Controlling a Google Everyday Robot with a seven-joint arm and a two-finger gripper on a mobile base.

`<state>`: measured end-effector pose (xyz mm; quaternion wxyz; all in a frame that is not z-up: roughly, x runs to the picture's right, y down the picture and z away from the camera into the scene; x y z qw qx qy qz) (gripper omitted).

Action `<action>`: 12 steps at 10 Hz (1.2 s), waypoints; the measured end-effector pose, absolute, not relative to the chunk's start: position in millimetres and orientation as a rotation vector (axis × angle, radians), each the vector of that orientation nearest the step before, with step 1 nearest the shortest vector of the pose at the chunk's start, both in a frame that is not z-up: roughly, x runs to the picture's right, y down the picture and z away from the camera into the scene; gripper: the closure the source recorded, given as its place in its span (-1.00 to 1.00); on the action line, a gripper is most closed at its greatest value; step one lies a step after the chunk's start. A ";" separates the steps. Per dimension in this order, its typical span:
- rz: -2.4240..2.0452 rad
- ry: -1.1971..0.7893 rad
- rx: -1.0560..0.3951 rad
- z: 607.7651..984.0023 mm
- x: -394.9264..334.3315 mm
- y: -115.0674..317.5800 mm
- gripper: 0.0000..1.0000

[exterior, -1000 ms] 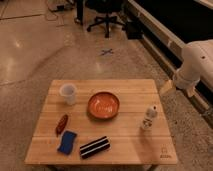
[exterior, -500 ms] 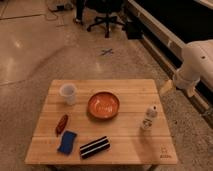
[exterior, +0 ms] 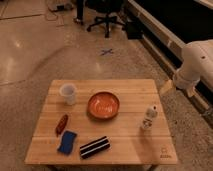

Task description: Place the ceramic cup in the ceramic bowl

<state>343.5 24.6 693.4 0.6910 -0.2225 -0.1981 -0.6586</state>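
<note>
Arm (exterior: 197,67) cut off by picture's right edge; gripper (exterior: 166,88) beside table (exterior: 125,150), at far-right corner.

White cup (exterior: 68,93), plain, upright, mouth up, at desk's (exterior: 131,142) left rear. Orange-brown bowl (exterior: 104,105), wide, shallow, upright, mid-desk, near cup's right, apart. Jaws beyond desk's right edge.

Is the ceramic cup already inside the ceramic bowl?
No, the ceramic cup stands on the table left of the ceramic bowl, apart from it, while the claw hangs beyond the table's right edge.
</note>
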 end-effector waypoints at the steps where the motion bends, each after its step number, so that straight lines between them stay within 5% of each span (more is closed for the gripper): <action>1: -1.472 -0.444 -0.498 694.0 343.4 25.1 -0.60; 12: -1.700 -0.499 -0.372 743.4 154.0 -54.9 -0.60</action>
